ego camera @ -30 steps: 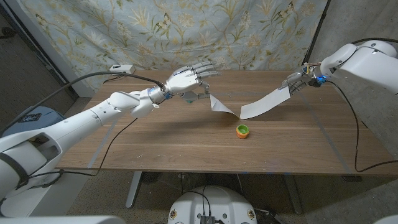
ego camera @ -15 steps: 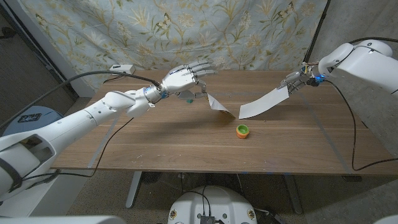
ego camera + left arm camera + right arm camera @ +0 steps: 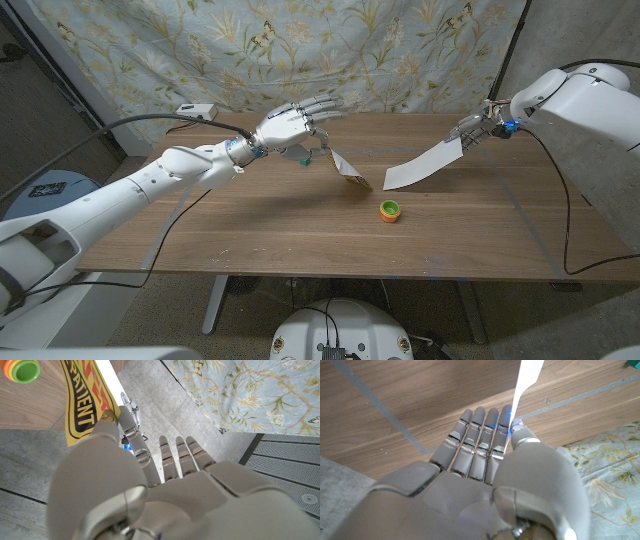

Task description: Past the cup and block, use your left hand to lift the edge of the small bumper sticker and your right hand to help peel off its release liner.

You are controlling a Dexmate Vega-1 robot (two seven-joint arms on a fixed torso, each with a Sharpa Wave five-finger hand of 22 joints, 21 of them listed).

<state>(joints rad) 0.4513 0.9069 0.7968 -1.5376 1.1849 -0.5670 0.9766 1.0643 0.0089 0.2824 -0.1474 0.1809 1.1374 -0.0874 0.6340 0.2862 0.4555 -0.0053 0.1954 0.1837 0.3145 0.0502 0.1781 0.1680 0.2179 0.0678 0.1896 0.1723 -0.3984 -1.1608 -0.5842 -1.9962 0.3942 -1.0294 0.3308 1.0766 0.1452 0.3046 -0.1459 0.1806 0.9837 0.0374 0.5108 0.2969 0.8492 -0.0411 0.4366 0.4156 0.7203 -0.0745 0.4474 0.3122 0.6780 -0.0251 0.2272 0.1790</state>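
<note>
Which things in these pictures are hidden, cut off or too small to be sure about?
- Sticker, left wrist view: the print is cut off by the picture's edge and the left hand, so the full wording is unreadable.
- Green block, head view: mostly hidden behind the left hand.
- White liner, right wrist view: its gripped end is hidden inside the right hand.
- Cup, head view: too small to tell any contents.

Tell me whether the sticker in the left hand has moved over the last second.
Yes. The sticker has parted from the white liner and moved a little to the left, behind the green and orange cup, showing its yellow face.
</note>
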